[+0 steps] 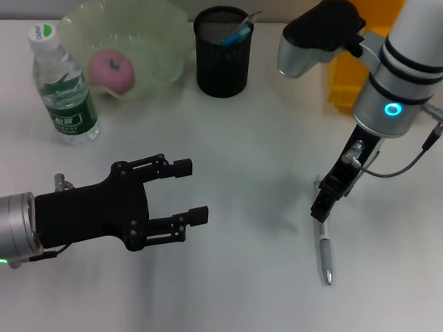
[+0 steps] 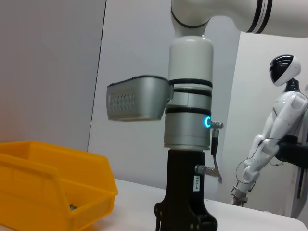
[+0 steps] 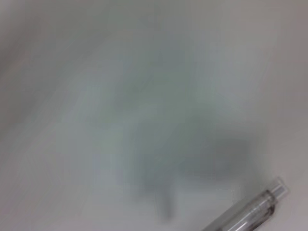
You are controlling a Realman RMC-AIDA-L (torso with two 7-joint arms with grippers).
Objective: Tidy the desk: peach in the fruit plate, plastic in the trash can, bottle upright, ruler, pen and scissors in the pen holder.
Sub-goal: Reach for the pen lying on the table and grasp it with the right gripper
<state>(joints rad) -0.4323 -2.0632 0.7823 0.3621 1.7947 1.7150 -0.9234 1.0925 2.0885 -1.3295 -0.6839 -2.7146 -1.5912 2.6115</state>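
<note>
Two arms: we see both over the white desk (image 1: 246, 298); places below are given rel. to the pen holder.
Bottle (image 1: 64, 88): upright w/ cap on, well left of the pen holder and a bit nearer us, just beside the fruit plate.
Fruit plate (image 1: 168, 40): pale green bowl, directly left of the pen holder, nearly touching it.
Peach (image 1: 112, 67): pink, lying inside the fruit plate, left of the pen holder.
Left gripper (image 1: 195, 190): black, high over the desk, well in front of the pen holder and slightly left; fingers spread wide, nothing between them.
Pen holder (image 1: 222, 53): black mesh cup at the desk's far edge; a blue-handled item sticks out of its top, we can't make out what.
Right gripper (image 1: 323, 207): right of the pen holder and much nearer us, pointing down at the desk; tip sits at the upper end of the pen. Whether its fingers are apart or closed we cannot tell.
Pen (image 1: 325, 257): silver, flat on the desk, front-right of the pen holder; clear end also shows in the right wrist view (image 3: 250, 209).
Yellow bin (image 1: 348, 79): right of the pen holder, partly behind the right arm; also in the left wrist view (image 2: 57, 192).
</note>
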